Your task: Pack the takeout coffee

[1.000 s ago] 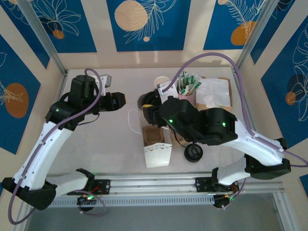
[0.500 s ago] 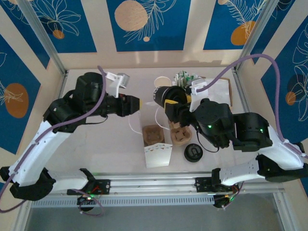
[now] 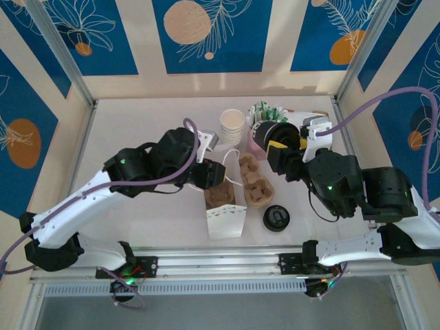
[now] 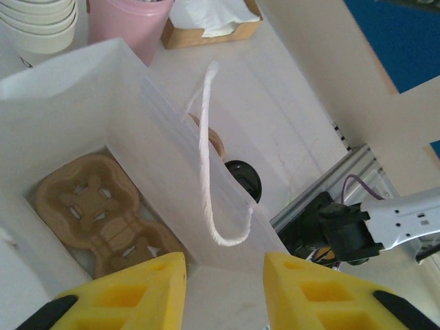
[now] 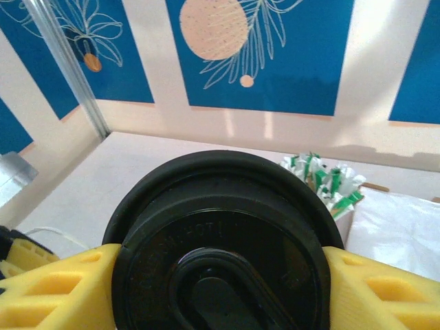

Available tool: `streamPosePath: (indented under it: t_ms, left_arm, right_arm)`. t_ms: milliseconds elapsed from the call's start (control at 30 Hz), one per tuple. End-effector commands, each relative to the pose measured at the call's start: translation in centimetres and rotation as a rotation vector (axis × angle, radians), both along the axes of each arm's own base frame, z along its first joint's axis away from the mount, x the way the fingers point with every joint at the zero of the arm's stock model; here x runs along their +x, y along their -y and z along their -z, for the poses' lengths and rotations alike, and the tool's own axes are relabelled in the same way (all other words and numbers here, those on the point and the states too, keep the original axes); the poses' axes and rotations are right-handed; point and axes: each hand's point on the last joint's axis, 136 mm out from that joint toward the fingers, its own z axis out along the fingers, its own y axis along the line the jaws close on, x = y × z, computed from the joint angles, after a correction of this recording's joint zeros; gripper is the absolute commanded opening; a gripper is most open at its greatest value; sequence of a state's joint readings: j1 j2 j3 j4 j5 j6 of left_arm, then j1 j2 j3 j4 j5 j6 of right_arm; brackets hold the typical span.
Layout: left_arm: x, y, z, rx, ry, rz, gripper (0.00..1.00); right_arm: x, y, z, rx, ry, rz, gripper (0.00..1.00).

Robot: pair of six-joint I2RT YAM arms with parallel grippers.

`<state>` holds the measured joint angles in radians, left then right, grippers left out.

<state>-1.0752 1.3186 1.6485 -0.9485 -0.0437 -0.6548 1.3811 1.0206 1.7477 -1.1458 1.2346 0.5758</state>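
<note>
A white paper bag [image 3: 225,218] stands open at the table's middle, with a cardboard cup carrier [image 4: 96,206] lying flat on its bottom. My left gripper [image 3: 216,180] sits at the bag's far end. In the left wrist view the bag's end wall [image 4: 223,302] fills the gap between the yellow fingers, but the left gripper [image 4: 223,262] is still part open. My right gripper [image 3: 276,142] hovers at the back right, shut on a takeout coffee cup [image 3: 265,132]. The cup's black lid [image 5: 220,220] faces the right wrist camera.
A second cardboard carrier [image 3: 252,180] lies just right of the bag. A loose black lid [image 3: 276,218] lies in front of it. At the back stand a stack of paper cups [image 3: 232,124], a pink cup of sugar packets [image 3: 265,113] and a napkin box [image 3: 309,127].
My left arm swung from the back left to the bag and its jaws narrowed but are still part open. My right arm carried the coffee cup from the table's middle toward the back right.
</note>
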Motion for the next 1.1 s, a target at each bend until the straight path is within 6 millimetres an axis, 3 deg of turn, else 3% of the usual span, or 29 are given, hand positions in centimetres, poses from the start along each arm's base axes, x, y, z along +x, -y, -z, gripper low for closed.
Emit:
streamPosePath:
  t_ms: [0,200,300,400,733,1067]
  left_arm:
    - [0.9,0.4,0.4,0.005,0.017,-0.062,0.37]
    - [1.6,0.9,1.3,0.019,0.016,-0.088,0.37]
    - [1.3,2.0,0.2,-0.036,0.013,-0.063,0.34]
    - [1.0,3.2,-0.9,-0.085,0.015,-0.033,0.33]
    - [0.1,6.3,-1.3,-0.151,-0.017,0.038,0.31]
    - [1.2,7.8,-1.2,-0.204,-0.054,-0.036,0.09]
  right_arm:
    - [0.4,2.2,1.6,-0.014,-0.028,0.088,0.35]
    - [0.4,3.3,6.7,-0.011,-0.178,0.107,0.35]
    - [0.3,3.3,9.4,-0.018,-0.271,0.112,0.35]
    - [0.0,2.5,11.8,-0.034,-0.348,0.092,0.35]
    - [-1.9,-0.2,19.0,-0.053,-0.559,0.001,0.35]
    - [-3.1,-2.3,21.7,0.063,-0.626,-0.078,0.34]
